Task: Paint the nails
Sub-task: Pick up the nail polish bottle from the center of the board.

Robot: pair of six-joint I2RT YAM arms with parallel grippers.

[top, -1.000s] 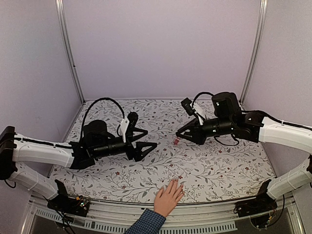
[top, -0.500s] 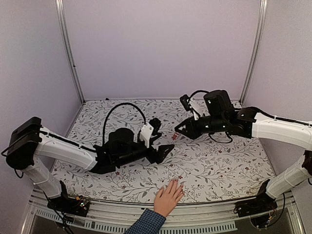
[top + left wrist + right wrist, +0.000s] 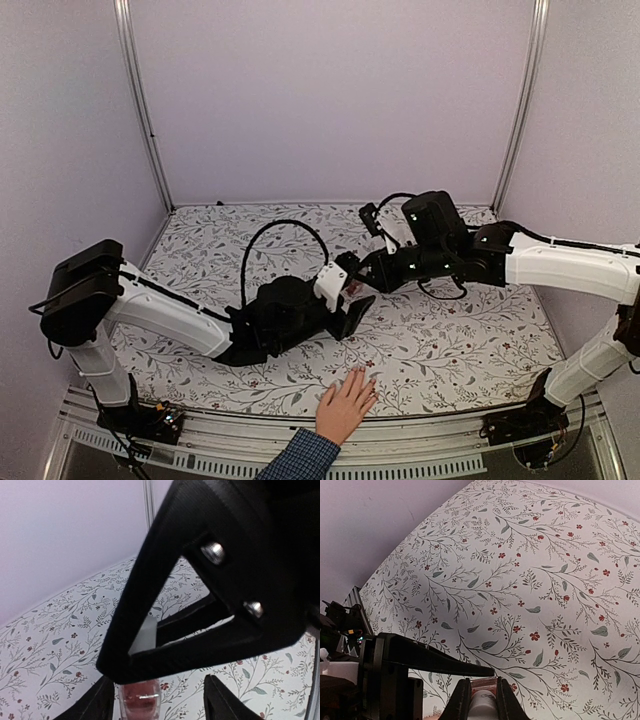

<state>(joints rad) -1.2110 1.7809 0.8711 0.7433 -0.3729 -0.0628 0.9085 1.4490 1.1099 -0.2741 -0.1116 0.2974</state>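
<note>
A light-skinned hand (image 3: 346, 403) with a blue checked cuff (image 3: 300, 456) lies flat at the table's near edge; its nails are too small to make out. My right gripper (image 3: 362, 279) is shut on the white cap (image 3: 482, 703) of a small pink bottle (image 3: 485, 684) and holds it above the middle of the table. My left gripper (image 3: 352, 291) is open, its fingers either side of the bottle's glass body (image 3: 140, 698) without closing on it. In the left wrist view, the right gripper's black finger (image 3: 200, 595) fills the foreground.
A floral cloth (image 3: 450, 340) covers the table. Lilac walls and metal posts (image 3: 145, 110) enclose it on three sides. The left arm's cable (image 3: 285, 228) loops above its wrist. In the right wrist view, the left gripper's finger (image 3: 427, 656) reaches across just above the bottle's end.
My left arm has reached right and forward until its open fingers straddle the bottle. My right gripper has carried the bottle a little left towards it. The hand has not moved.
</note>
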